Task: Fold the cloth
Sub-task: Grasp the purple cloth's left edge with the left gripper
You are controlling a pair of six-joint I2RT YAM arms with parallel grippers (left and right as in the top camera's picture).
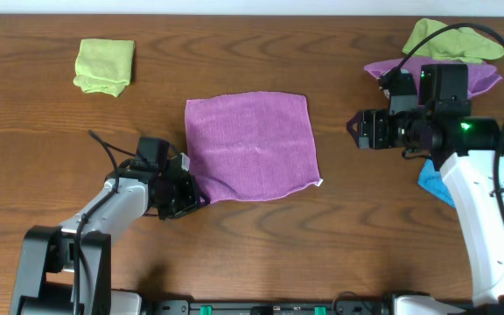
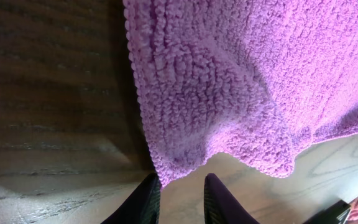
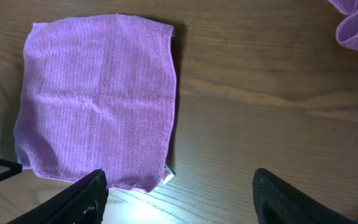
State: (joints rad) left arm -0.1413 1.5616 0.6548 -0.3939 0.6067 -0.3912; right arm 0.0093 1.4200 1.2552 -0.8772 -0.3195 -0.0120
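- left end effector (image 1: pixel 192 194): fingers nearly together at lower-left corner of cloth (image 1: pixel 250 144); cannot tell if pinched
- right end effector (image 1: pixel 354 129): wide apart, empty, right of cloth, not touching
- cloth spread at centre of table (image 1: pixel 322 236)
- lime-green cloth (image 1: pixel 105 66) upper left; lilac cloth (image 1: pixel 383 68) upper right

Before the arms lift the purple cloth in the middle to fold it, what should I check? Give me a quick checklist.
1. The cloth lies spread flat: ok.
2. Left end effector is at the cloth's near left corner: ok.
3. That corner is pinched between its fingers: cannot tell.
4. Right end effector is open: ok.
5. Right end effector is at a cloth corner: not ok, it is apart from the cloth.
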